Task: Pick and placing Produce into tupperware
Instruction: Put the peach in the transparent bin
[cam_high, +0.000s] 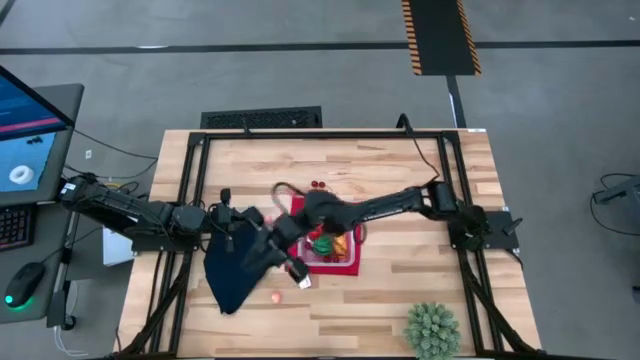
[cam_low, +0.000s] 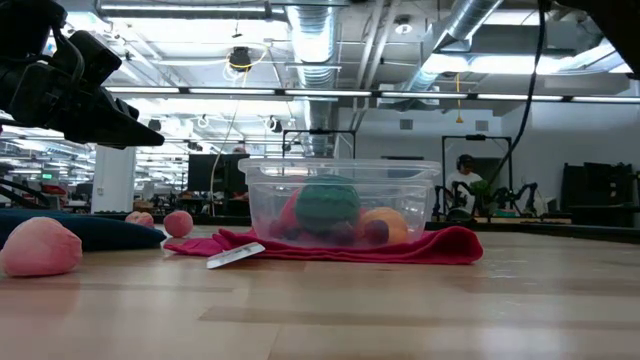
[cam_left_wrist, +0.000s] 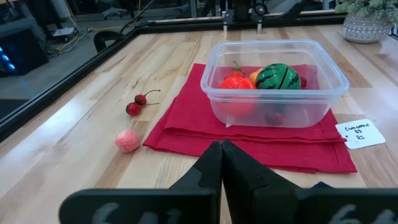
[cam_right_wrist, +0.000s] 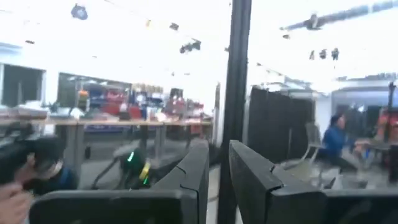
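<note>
The tupperware (cam_left_wrist: 273, 84) sat square on the red mat (cam_left_wrist: 186, 127) near table centre, upright with mouth open to the top, no clear long axis, its sides lined up with the mat's edges; inside it lay a green striped ball (cam_left_wrist: 278, 76), a red piece (cam_left_wrist: 236, 84) and an orange piece (cam_low: 385, 225), packed touching each other; loose produce was outside: a cherry pair (cam_left_wrist: 137, 104) on bare wood beyond the mat's edge, stems running away from the fruit toward the container side, a pink piece (cam_left_wrist: 128, 140) near the mat's corner, and in the high view another pink piece (cam_high: 276, 296) at about 7 o'clock from the container; the dark navy cloth (cam_high: 235, 270) lay at 8 o'clock from the container under the left arm; a white label (cam_left_wrist: 362, 133) rested partly on the mat's edge; the spiky green plant (cam_high: 432, 330) stood well apart at 5 o'clock; nothing covered the container's mouth; left gripper (cam_left_wrist: 221, 149) hung above the cloth facing the container, fingers clenched together on nothing; right gripper (cam_right_wrist: 219, 163) was raised above the navy cloth, pointing level out into the room, jaws parted by a narrow gap with nothing visibly between them; a person sat in the room's background.
</note>
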